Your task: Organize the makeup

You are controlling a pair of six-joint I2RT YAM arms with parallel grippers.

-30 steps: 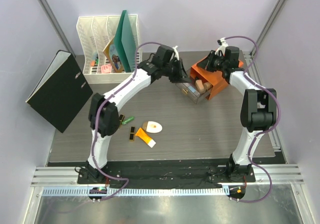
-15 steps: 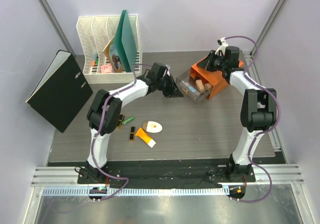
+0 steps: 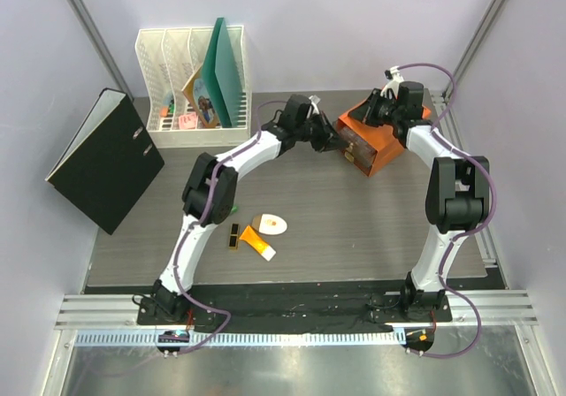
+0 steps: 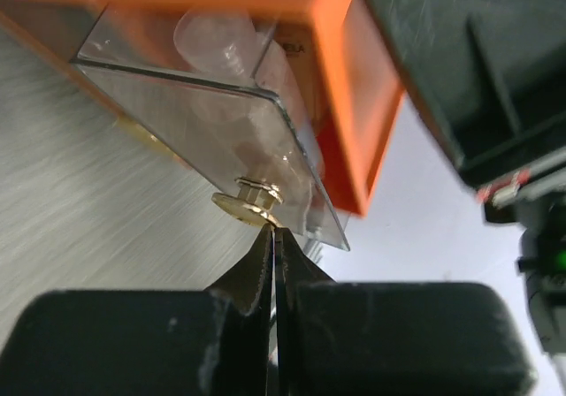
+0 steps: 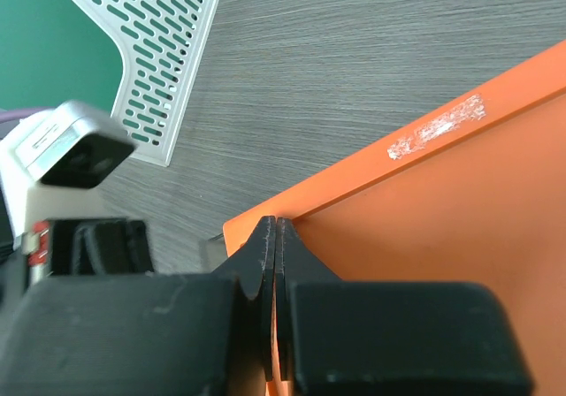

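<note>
L hand [image 4: 272,237] shut & empty, tips on brass knob [image 4: 250,200].
Clear drawer [image 4: 203,113], pulled well out 1 s before, sat nearly flush in orange box [image 3: 380,148]; bottles [image 4: 217,38] showed blurred behind its front. R hand [image 5: 274,230] was fully closed too, tips at box top edge, holding nothing I could see. On bench [image 3: 354,228]: orange tube [image 3: 255,241] lay diagonal, white cap near-right; lipstick [image 3: 233,236] just left, long axis near-far; compact [image 3: 271,224] beside them.

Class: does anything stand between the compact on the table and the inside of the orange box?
Yes. The clear drawer sits nearly shut in the orange box, its front closing the opening; the shut left gripper is at its gold knob.
</note>
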